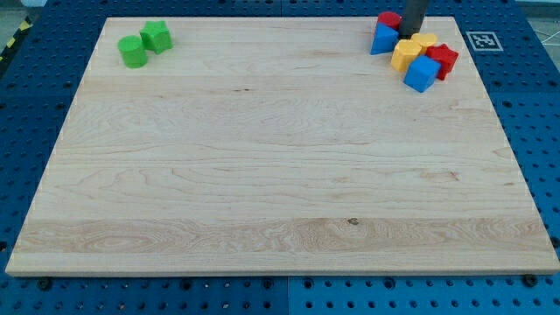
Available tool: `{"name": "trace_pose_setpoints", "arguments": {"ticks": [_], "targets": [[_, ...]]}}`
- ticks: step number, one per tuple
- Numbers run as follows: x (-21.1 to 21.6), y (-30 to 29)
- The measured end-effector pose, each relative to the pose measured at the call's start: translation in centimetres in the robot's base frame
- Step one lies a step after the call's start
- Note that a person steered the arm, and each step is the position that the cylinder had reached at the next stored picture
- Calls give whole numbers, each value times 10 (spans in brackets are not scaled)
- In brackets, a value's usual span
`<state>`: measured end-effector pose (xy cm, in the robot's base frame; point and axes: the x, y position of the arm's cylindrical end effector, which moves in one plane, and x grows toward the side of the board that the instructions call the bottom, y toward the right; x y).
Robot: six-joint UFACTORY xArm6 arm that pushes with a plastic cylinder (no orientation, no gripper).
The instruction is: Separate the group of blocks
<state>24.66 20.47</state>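
A tight group of blocks sits at the view's top right of the wooden board (262, 175): a blue block (383, 38), a red block (388, 19) behind it, a yellow block (405, 54), a second yellow block (425, 41), a red block (443, 59) and a blue cube (422, 73). My tip (409, 33) comes down from the view's top edge among them, between the blue block on its left and the yellow blocks on its right. Two green blocks lie at the view's top left: a round one (133, 52) and an angular one (157, 36), touching each other.
The board lies on a blue perforated table (525, 105). A black-and-white marker tag (483, 40) sits just off the board's top right corner. The block group is close to the board's top and right edges.
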Motion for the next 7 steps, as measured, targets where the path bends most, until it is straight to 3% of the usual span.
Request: {"name": "trace_pose_setpoints", "arguments": {"ticks": [2,7], "targets": [[-3,61],[10,25]]}}
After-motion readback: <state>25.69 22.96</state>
